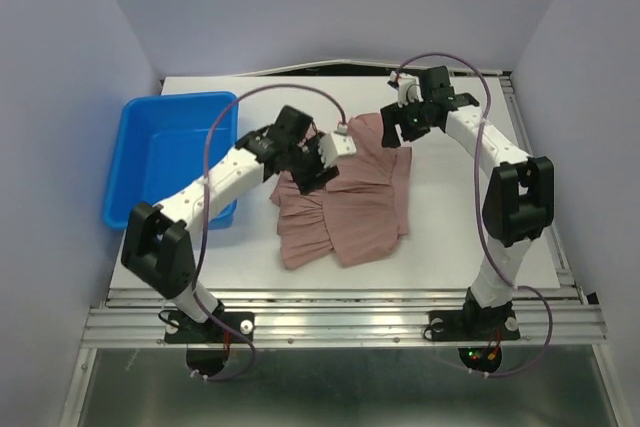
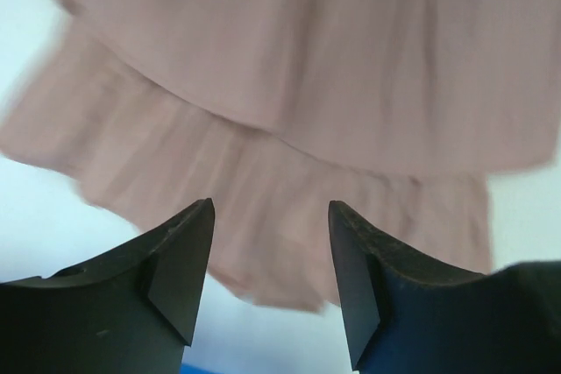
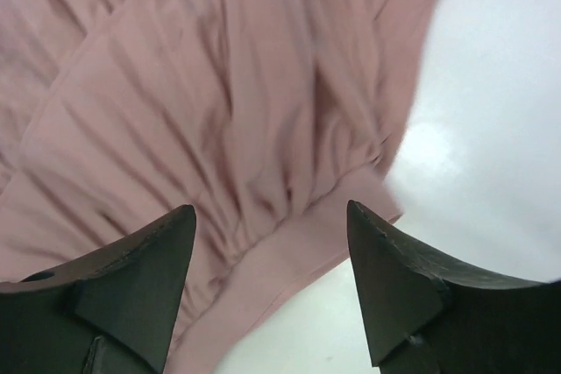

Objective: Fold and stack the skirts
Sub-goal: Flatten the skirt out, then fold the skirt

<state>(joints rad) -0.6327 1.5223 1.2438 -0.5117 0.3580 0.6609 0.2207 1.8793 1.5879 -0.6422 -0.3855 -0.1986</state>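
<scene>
Both claws open, empty: left claw (image 2: 270, 212), right claw (image 3: 272, 216) over mauve skirt (image 1: 350, 209) on table (image 1: 460, 247). Cloth light, limp, creases easily; judge best hold at waistband (image 3: 302, 251) corners.

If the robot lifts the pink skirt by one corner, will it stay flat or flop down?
Probably flop: the skirt lies in soft folds and ruffles. It looks thin, so likely light. Pushed, it would probably bunch up, not slide.
</scene>
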